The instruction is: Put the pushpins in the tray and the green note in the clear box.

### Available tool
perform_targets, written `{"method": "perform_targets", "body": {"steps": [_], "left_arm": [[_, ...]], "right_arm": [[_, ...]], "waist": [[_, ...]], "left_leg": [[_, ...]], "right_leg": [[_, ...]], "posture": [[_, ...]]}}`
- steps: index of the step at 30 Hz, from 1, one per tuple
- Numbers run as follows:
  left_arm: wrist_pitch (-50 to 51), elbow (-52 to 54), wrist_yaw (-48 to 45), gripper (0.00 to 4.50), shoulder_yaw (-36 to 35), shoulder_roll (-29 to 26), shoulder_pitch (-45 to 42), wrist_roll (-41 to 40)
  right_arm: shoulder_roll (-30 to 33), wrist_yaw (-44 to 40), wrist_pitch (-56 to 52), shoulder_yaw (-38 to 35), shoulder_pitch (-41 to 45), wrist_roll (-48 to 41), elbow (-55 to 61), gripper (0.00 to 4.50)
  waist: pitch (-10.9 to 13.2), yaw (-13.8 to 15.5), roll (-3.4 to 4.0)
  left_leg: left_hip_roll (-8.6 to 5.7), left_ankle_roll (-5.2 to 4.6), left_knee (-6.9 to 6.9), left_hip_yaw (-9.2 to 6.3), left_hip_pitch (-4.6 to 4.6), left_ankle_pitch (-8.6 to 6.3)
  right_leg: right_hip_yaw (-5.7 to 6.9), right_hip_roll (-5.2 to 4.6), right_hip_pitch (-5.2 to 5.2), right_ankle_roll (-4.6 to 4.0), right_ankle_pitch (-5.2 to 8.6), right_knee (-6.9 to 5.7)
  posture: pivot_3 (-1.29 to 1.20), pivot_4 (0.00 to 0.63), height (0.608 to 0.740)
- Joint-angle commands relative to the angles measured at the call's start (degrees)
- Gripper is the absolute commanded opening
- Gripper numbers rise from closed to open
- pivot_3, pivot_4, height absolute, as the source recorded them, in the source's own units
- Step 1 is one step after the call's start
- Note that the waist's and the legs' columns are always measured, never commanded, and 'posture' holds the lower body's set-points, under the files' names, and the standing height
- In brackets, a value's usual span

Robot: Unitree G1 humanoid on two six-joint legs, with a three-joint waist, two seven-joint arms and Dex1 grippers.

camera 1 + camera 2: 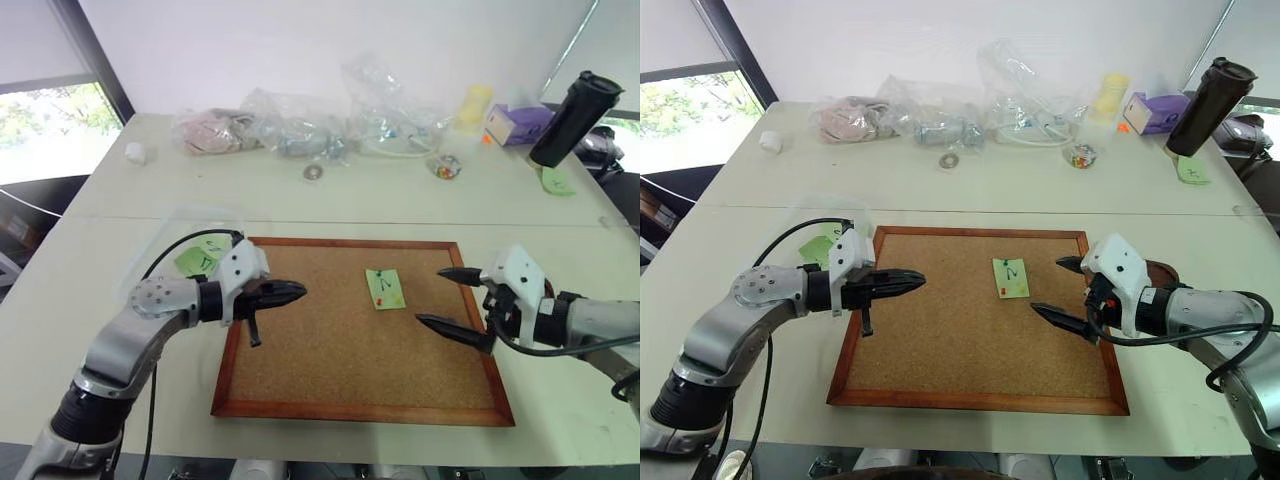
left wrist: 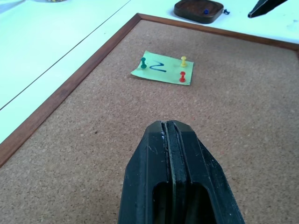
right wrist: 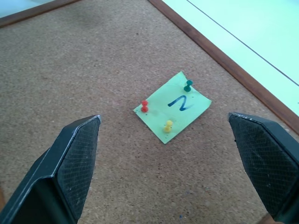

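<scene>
Still pinned to the corkboard (image 1: 350, 340), the green note (image 3: 172, 105) awaits the right gripper (image 1: 452, 298), jaws wide and empty; left gripper (image 1: 290, 292) shut, empty.

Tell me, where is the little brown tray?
In the left wrist view, the tray sits on the table just beyond the corkboard's far edge, on the robot's right, near the right gripper.

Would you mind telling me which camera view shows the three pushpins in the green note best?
The right wrist view: the pushpins stand large, heads red, yellow and green, pinning the green note to the corkboard. The left wrist view shows them smaller; in both eye views they are mere specks.
</scene>
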State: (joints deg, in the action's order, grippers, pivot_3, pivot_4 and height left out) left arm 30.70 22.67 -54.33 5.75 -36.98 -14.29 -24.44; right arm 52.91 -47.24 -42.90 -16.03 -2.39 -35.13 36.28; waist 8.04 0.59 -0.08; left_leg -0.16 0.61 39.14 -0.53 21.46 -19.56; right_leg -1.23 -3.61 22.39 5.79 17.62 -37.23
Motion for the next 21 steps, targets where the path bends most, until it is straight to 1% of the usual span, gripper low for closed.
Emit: {"method": "perform_targets", "body": {"steps": [1, 6, 10, 21], "left_arm": [[0.0, 1.9, 0.5, 0.00, -1.6, -0.4, -0.3, -1.2], [2.8, 3.2, 1.2, 0.00, -2.2, -0.1, -0.8, -3.9], [2.0, 3.2, 0.5, 0.00, -1.3, -1.4, 0.2, -2.9], [0.7, 2.4, 0.7, 0.00, -0.7, -1.0, 0.1, -2.3]], "right_arm": [[0.9, -0.4, 0.0, -0.6, 0.8, -0.9, 1.5, 4.48], [0.6, -0.3, -0.1, -0.4, 0.9, -0.5, 1.5, 4.48], [0.4, -0.2, 0.1, -0.2, 0.7, -0.2, 1.4, 4.48], [0.4, -0.1, 0.2, 0.1, 1.6, 0.3, 0.5, 4.48]], "waist": [[0.0, 0.0, 0.00], [0.0, 0.0, 0.00], [0.0, 0.0, 0.00], [0.0, 0.0, 0.00]], "left_leg": [[0.00, 0.00, 0.00, 0.00, 0.00, 0.00], [0.00, 0.00, 0.00, 0.00, 0.00, 0.00], [0.00, 0.00, 0.00, 0.00, 0.00, 0.00], [0.00, 0.00, 0.00, 0.00, 0.00, 0.00]], "right_leg": [[0.00, 0.00, 0.00, 0.00, 0.00, 0.00], [0.00, 0.00, 0.00, 0.00, 0.00, 0.00], [0.00, 0.01, 0.01, 0.00, 0.00, 0.00], [0.00, 0.01, 0.01, 0.00, 0.00, 0.00]], "posture": [[0.00, 0.150, 0.740], [0.00, 0.150, 0.740], [0.00, 0.150, 0.740], [0.00, 0.150, 0.740]]}}
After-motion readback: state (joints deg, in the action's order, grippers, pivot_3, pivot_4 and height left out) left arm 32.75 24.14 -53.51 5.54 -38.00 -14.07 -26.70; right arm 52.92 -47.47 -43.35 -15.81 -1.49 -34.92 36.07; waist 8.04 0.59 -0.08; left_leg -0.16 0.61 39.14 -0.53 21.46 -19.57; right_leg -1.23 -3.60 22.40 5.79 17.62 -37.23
